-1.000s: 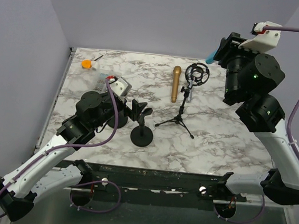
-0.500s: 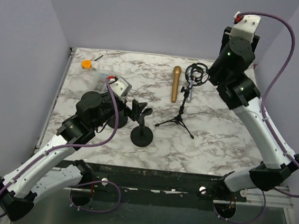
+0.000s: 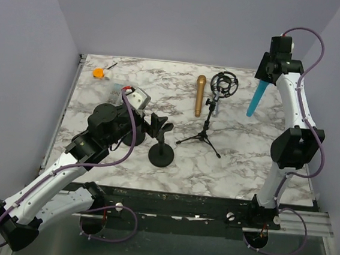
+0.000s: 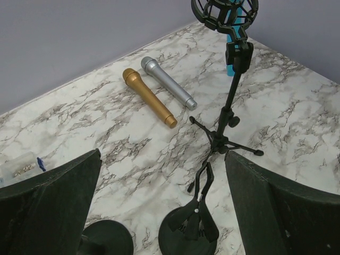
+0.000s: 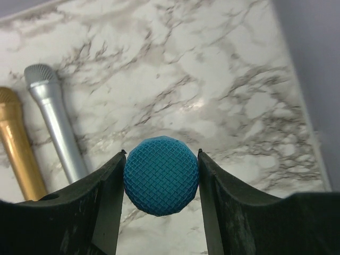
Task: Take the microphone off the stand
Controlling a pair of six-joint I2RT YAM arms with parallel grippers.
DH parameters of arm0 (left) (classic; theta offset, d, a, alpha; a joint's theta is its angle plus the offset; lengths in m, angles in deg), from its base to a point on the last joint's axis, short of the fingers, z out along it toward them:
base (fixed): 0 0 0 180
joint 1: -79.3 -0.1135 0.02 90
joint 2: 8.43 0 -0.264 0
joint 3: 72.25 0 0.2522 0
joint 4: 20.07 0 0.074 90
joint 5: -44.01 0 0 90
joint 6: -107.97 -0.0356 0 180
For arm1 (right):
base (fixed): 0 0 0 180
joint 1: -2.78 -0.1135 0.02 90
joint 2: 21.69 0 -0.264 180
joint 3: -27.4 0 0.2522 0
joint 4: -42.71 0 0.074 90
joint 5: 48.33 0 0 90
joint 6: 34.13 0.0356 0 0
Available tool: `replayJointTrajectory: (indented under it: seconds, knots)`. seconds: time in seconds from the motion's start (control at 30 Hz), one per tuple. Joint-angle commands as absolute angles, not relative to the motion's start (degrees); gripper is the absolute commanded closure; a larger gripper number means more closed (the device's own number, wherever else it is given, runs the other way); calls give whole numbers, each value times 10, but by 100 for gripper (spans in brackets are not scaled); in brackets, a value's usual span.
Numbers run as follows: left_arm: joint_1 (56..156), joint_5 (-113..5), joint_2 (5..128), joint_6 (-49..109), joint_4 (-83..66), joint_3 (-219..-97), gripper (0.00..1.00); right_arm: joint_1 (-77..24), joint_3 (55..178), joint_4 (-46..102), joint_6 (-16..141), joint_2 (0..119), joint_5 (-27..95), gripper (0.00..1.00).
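Right gripper (image 5: 159, 159) is clamping the blue microphone (image 3: 254, 102) by its mesh head, one finger on each side. The body is hanging down, tilted, over the far right part of the table (image 3: 257, 157); can't tell whether the tip is touching the surface.

The blue microphone is sitting out of the tripod stand (image 3: 206, 130), off to the right of its shock mount (image 3: 224, 83) and apart from it. The tripod stand is standing upright around the middle of the surface, toward the far edge.

Gold microphone (image 3: 199, 95) and silver microphone (image 4: 169, 82) are lying side by side on the surface just behind the tripod legs, near the far edge. The silver one is lying to the right of the gold one.

Left gripper (image 4: 163, 155) is hovering with jaws spread wide, gripping nothing, pointing at a round-base stand (image 3: 161, 154) near the middle of the near edge.

Orange object (image 3: 97, 72) is lying in the far left corner.
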State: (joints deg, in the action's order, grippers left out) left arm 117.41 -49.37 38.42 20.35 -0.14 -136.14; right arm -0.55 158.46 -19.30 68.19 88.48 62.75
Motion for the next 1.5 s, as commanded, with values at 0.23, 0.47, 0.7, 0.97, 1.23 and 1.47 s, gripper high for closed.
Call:
replayJointTrajectory:
  seconds: [0.23, 0.47, 0.7, 0.97, 1.23, 1.47]
  knots:
    - [1177, -487, 394, 198, 5, -1366, 1, 42, 1702, -258, 736, 1048, 357, 99]
    - [1177, -490, 402, 201, 5, -1367, 2, 40, 1628, -111, 754, 1079, 314, 99]
    - [1177, -494, 413, 203, 7, -1368, 1, 35, 1653, -28, 766, 1148, 314, 99]
    - [1177, -495, 409, 205, 1, -1365, 2, 16, 1682, 6, 733, 1221, 307, 99]
    - [1177, -499, 413, 206, -1, -1364, 2, -8, 1678, 48, 751, 1238, 323, 99]
    - [1177, -495, 413, 204, 1, -1364, 2, -12, 1693, 34, 774, 1260, 330, 79]
